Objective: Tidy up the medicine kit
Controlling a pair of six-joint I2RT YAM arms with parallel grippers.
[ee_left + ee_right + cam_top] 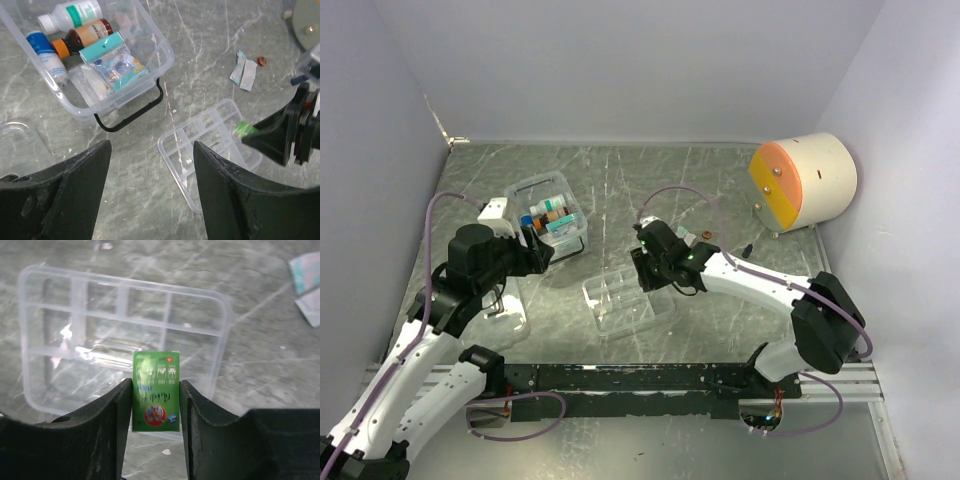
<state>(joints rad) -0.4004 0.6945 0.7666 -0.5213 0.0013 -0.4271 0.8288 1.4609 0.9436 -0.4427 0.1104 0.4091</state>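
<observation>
The medicine kit's clear box (pixel 548 212) (pixel 157 62) stands open at the back left, holding bottles (pixel 75 35) and a teal packet (pixel 114 62). Its black wire handle (pixel 132 112) hangs at the front. The clear divided tray insert (pixel 620 305) (pixel 200 135) (pixel 125 320) lies empty on the table, apart from the box. My right gripper (pixel 645 268) (pixel 156 385) hangs over the tray's back right part, shut on a small green packet (pixel 156 390) (pixel 245 128) held upright. My left gripper (pixel 535 250) (pixel 151 150) hovers between box and tray, open and holding nothing.
A large cream-and-orange cylinder (pixel 803 182) lies at the back right. Two pale sachets (pixel 244 74) (pixel 306 280) and a small red cap (pixel 261 61) lie on the table beyond the tray. A clear plastic piece (pixel 15 142) sits left of the left gripper. Walls close the table in.
</observation>
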